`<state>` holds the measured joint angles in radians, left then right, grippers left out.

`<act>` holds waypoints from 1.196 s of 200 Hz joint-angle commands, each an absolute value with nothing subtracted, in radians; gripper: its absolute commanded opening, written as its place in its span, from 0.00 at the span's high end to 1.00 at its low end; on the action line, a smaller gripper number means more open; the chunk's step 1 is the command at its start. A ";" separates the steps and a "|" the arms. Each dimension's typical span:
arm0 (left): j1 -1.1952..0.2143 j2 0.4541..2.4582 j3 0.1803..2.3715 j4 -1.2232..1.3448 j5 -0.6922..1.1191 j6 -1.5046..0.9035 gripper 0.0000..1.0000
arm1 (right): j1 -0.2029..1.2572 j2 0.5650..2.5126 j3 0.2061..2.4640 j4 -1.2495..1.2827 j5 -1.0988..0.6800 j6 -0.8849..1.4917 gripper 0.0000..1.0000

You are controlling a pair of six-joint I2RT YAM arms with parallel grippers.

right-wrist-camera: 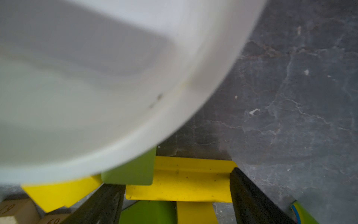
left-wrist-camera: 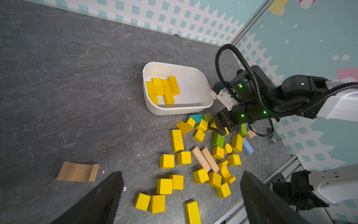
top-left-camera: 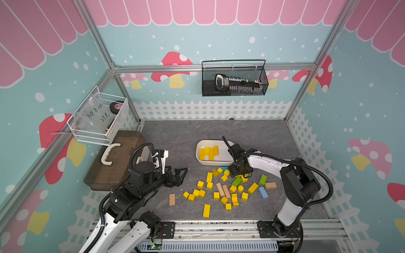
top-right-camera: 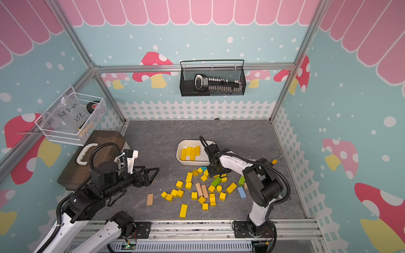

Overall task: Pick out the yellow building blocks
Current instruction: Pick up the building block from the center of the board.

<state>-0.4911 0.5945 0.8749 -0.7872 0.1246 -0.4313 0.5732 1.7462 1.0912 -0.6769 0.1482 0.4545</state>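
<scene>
most yellow building blocks strewn on the grey surface just beside the white tub, mixed with green blocks, a blue block and tan blocks; several more lying inside the tub. left gripper spread wide, hovering left of the pile, holding nothing. right gripper down at the pile's tub-side edge, jaws flanking one yellow block; pinching or merely straddling, cannot tell.

Look: I see the yellow building blocks as bright painted cubes, bars, a short cylinder and an arch piece.
In tub: about five lie flat, side by side, in the white tub.
Loose: the rest lie scattered on the grey surface in front of the tub.
Nearest me: one long bar lies apart.
</scene>
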 commanded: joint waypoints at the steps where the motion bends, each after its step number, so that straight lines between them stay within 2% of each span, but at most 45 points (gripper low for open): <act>1: -0.485 0.580 0.868 -0.776 0.117 -0.433 0.01 | 0.557 1.746 1.104 -0.734 0.228 0.498 0.16; 140: -0.485 0.566 0.866 -0.776 0.118 -0.436 0.01 | 0.232 1.775 1.166 -0.701 0.176 0.504 0.17; 197: -0.485 0.566 0.867 -0.775 0.117 -0.436 0.01 | 0.223 1.636 1.068 -0.655 0.031 0.445 0.24; 239: -0.485 0.569 0.867 -0.774 0.119 -0.436 0.01 | 0.224 1.524 0.950 -0.651 -0.009 0.438 0.27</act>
<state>-0.4911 0.5755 0.8749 -0.7872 0.1246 -0.4313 0.2188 1.5669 1.0046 -0.6491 0.0387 0.4519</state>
